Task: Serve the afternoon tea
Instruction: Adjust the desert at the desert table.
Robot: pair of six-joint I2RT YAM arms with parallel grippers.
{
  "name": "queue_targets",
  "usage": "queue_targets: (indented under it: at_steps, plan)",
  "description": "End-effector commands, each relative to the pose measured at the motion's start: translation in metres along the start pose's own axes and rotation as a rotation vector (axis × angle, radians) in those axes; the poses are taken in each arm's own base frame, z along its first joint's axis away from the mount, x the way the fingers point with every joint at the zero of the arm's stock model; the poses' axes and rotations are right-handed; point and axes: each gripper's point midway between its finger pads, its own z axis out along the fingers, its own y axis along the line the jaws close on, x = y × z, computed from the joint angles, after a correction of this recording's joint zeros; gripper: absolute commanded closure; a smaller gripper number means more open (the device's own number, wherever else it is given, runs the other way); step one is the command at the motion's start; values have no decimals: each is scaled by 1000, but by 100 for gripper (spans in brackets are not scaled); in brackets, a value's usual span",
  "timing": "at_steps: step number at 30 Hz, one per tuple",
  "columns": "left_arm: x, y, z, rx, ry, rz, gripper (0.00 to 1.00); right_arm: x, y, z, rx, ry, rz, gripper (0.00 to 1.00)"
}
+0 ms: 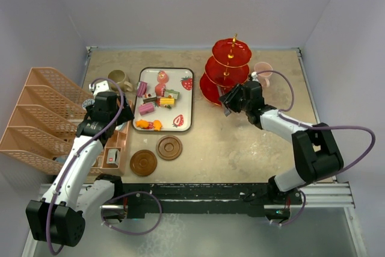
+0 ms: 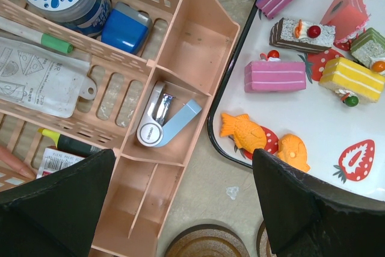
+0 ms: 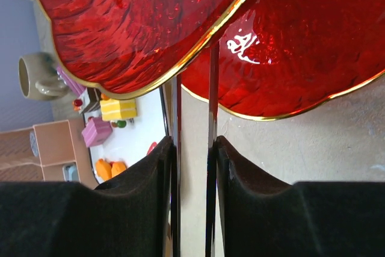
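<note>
The red three-tier stand (image 1: 228,67) stands at the back right; its tiers fill the right wrist view (image 3: 150,22). My right gripper (image 1: 231,102) is just in front of its bottom tier, shut (image 3: 194,142) on the metal tweezers (image 3: 212,88), whose tips point under the tier rims. Toy sweets (image 1: 157,97) lie on the strawberry tray (image 1: 183,121); cakes and orange fish show in the left wrist view (image 2: 274,76). The olive mug (image 1: 120,79) stands left of the tray, the pink mug (image 1: 263,70) right of the stand. Two brown coasters (image 1: 169,147) (image 1: 143,162) lie in front of the tray. My left gripper (image 1: 115,115) is open and empty (image 2: 182,156).
A pink desk organiser (image 2: 198,40) with a clip-like tool (image 2: 165,124), pens and a tub sits under my left gripper, left of the tray rim (image 2: 212,124). A large pink file rack (image 1: 42,112) fills the far left. Walls enclose the table.
</note>
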Motion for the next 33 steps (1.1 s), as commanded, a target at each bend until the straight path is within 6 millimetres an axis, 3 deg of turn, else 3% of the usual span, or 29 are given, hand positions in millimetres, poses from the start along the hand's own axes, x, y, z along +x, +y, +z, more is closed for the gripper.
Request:
queue_targets:
  at_steps: [1, 10, 16, 24, 33]
  plan:
    - [-22, -12, -7, 40, -58, -27, 7, -22, 8, 8, -27, -105, 62, 65]
    - [-22, -13, -7, 44, -58, -25, 7, -13, 9, 10, -45, -63, 55, 54]
    - [-23, -13, -8, 45, -61, -26, 7, -11, 13, -7, -47, -42, 10, 54]
    - [-23, -13, -8, 48, -61, -26, 7, 15, -5, -39, -24, 36, -36, 54]
    - [-25, -12, -10, 42, -71, -31, 7, 35, -1, -69, -94, 110, -110, 56]
